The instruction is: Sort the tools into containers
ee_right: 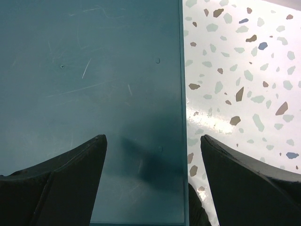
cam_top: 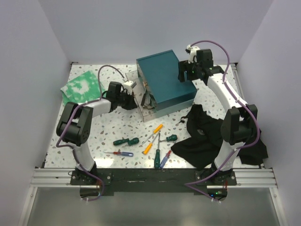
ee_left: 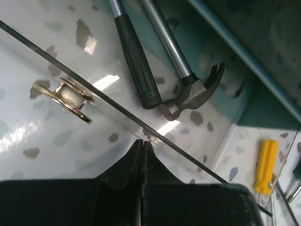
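Black-handled hammers (ee_left: pixel 136 61) lie in a clear plastic box (cam_top: pixel 149 114), left gripper (ee_left: pixel 142 143) pressed together, right gripper (ee_right: pixel 153 139) spread over a dark-teal box (ee_right: pixel 94 70).

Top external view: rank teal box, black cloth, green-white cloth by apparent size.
1. Black cloth and teal box: near tie, the cloth partly hidden by the right arm, so unranked.
2. Green-white cloth, clearly smallest.

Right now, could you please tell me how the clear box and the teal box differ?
The clear box is see-through; the teal box is opaque. The clear box is lower and smaller than the teal box. The clear box holds hammers in plain sight; the teal box shows only a flat closed top. Both are rectangular, the clear one a drawer pulled out of the teal one.
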`<action>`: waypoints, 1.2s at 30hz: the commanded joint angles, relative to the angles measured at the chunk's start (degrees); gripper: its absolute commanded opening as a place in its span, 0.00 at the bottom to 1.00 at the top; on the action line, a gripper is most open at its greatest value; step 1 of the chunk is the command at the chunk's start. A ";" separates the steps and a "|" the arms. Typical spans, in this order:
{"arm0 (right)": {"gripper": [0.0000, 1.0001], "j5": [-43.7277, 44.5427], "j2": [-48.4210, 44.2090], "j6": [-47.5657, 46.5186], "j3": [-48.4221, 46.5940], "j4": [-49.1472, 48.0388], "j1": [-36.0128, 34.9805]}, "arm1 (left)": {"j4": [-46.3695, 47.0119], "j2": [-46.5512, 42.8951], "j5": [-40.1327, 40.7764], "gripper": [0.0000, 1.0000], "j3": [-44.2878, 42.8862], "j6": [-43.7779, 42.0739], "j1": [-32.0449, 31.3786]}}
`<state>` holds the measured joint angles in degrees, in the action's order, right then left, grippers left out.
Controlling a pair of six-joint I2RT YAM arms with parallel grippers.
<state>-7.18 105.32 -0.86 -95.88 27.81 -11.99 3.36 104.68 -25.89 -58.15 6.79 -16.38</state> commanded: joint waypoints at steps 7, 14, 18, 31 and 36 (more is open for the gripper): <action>0.85 -1.52 -0.90 0.42 1.31 -1.18 -0.49 | 8.94 7.02 -5.92 0.00 -13.21 8.15 -2.78; 0.85 -1.70 -0.90 0.51 1.66 -1.36 -0.49 | 10.53 12.21 -9.44 0.04 -16.38 9.21 -3.30; 0.85 -1.87 -0.82 0.51 1.57 -1.27 -0.58 | 11.06 10.90 -9.71 0.05 -15.24 9.56 -3.22; 0.85 -1.87 -0.64 0.51 1.30 -1.10 -0.49 | 7.63 -8.79 -6.29 0.44 -8.99 9.82 1.62; 0.85 -2.05 -0.55 0.42 1.22 -1.18 -0.49 | 3.34 -3.97 2.06 0.58 -16.10 14.48 1.44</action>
<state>-7.97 105.38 -0.86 -94.24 27.83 -12.32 9.17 97.34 -30.37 -69.06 17.50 -14.66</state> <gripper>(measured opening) 0.847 0.572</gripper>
